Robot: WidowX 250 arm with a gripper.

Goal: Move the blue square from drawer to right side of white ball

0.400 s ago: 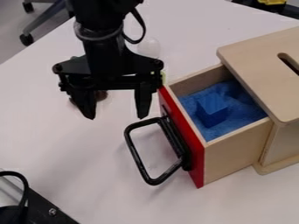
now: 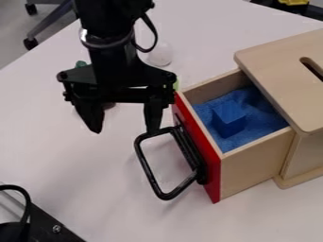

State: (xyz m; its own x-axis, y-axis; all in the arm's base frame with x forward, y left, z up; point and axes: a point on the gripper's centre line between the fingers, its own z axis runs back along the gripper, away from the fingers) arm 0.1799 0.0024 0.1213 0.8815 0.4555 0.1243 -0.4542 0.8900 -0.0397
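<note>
Jaws of black two-finger gripper (image 2: 125, 132) spread, left of red-fronted wooden drawer (image 2: 252, 163); blue cube-shaped block (image 2: 229, 118) inside. Swing right too low and you could snag black looped handle (image 2: 147, 165), dragging drawer.

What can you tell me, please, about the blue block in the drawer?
The blue block looks like a solid cube with flat faces and fairly crisp edges, its material not clear from here. It sits inside the open drawer, on a blue, soft-looking lining of nearly the same colour, with its top face and some of its sides in view. The claw hangs outside the drawer, not touching it.
</note>
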